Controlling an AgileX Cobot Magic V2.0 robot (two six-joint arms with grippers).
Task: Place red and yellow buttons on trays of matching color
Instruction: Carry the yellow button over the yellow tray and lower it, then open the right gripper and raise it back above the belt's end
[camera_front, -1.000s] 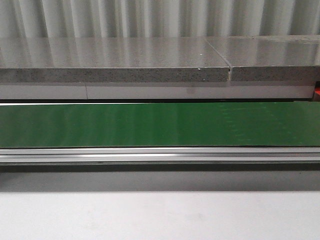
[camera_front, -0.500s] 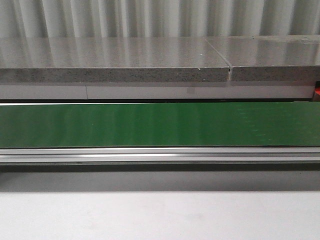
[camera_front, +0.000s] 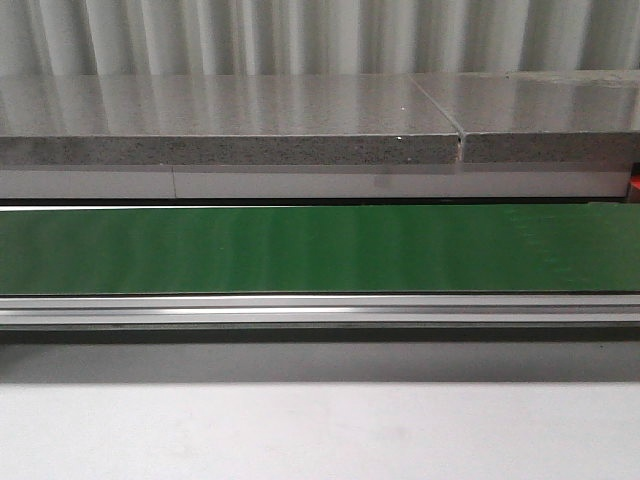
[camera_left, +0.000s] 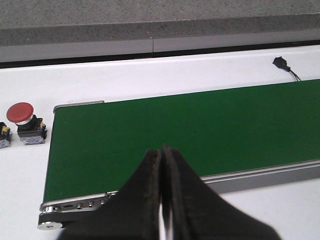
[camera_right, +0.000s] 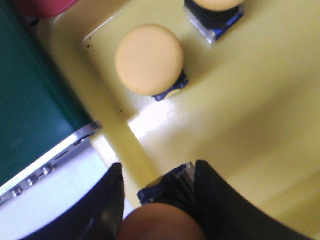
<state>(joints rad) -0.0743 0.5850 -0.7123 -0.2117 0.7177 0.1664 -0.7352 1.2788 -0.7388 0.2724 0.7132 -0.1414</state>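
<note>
Between the right fingers (camera_right: 159, 197), 1 round button (camera_right: 160, 227) over the glossy yellow tray (camera_right: 250, 115).

An industrial test cell or workshop: a green conveyor belt (camera_front: 320, 250) in an aluminium frame runs across a white bench (camera_front: 320, 430), behind it a speckled stone ledge (camera_front: 230, 150) and corrugated metal wall (camera_front: 300, 35).

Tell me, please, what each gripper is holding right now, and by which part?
The right gripper grips a yellow button by its dark base, above the yellow tray. The left gripper holds nothing; its fingers are closed together.
</note>
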